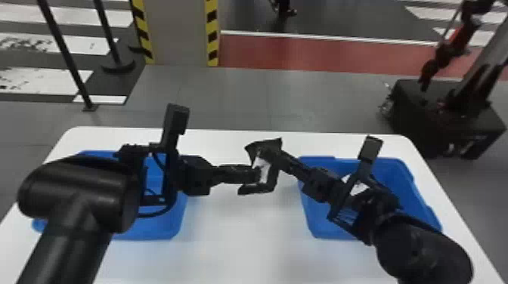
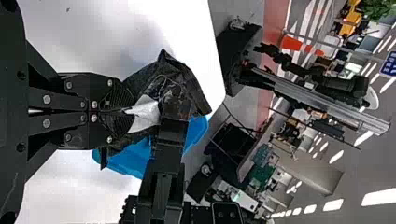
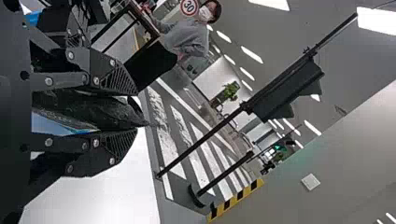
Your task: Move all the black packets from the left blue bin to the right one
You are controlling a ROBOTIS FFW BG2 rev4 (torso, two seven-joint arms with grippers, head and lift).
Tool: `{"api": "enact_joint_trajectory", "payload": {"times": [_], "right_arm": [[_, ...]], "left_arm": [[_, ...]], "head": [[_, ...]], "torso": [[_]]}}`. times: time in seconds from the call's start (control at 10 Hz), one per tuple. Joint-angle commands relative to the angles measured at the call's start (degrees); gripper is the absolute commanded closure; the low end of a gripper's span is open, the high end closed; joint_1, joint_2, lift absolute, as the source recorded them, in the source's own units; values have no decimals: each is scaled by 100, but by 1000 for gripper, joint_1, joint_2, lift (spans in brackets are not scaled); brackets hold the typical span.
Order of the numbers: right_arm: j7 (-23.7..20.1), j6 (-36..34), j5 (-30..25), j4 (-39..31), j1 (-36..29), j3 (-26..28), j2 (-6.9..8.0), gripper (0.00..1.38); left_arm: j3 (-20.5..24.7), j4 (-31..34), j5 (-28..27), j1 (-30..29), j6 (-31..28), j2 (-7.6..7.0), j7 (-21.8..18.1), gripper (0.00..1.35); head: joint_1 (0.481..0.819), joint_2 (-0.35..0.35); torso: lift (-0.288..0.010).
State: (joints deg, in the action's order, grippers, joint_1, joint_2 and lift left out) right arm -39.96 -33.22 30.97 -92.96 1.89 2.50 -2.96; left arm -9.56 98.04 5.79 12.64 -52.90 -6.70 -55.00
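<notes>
Above the table, between the bins, my left gripper [image 1: 255, 174] is shut on a black packet [image 1: 274, 144] with a white patch. My right gripper [image 1: 267, 153] stands open at the same packet from the other side. In the left wrist view, the closed left gripper [image 2: 125, 111] pinches the packet [image 2: 145, 112] by its white patch, and the right gripper [image 2: 175, 103] overlaps its far part. The right wrist view has the packet [image 3: 100, 112] between the spread fingers of the right gripper [image 3: 133, 113]. The left blue bin [image 1: 177, 226] is largely behind the left arm.
The right blue bin [image 1: 410, 189], partly covered by the right arm, has something white [image 1: 356, 185] visible in it. Both bins stand on the white table [image 1: 242, 241]. Another robot on a black base [image 1: 446, 117] is beyond the table's far right corner.
</notes>
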Motion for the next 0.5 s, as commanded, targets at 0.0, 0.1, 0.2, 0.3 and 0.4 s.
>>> {"api": "enact_joint_trajectory", "payload": {"times": [0.0, 0.1, 0.2, 0.3, 0.4], "right_arm": [[-39, 173, 67, 92, -5, 5, 15, 1280], [-118, 271, 76, 134, 9, 5, 15, 1280], [-153, 384, 225, 204, 9, 5, 24, 1280], [-144, 609, 427, 345, 9, 31, 24, 1280], [-100, 623, 348, 401, 9, 304, 24, 1280]], "left_arm": [[42, -9, 28, -26, 73, 20, 16, 1213], [68, 5, 63, -54, 87, 20, 86, 1193], [147, 5, 159, -181, 87, 37, 236, 970], [297, 5, 177, -350, 59, 73, 297, 516], [446, 5, 124, -504, 115, 64, 315, 153]], "head": [[695, -67], [695, -67], [695, -66], [695, -63], [695, -61]], "torso": [[-110], [-110], [-110], [-110], [-110]]}}
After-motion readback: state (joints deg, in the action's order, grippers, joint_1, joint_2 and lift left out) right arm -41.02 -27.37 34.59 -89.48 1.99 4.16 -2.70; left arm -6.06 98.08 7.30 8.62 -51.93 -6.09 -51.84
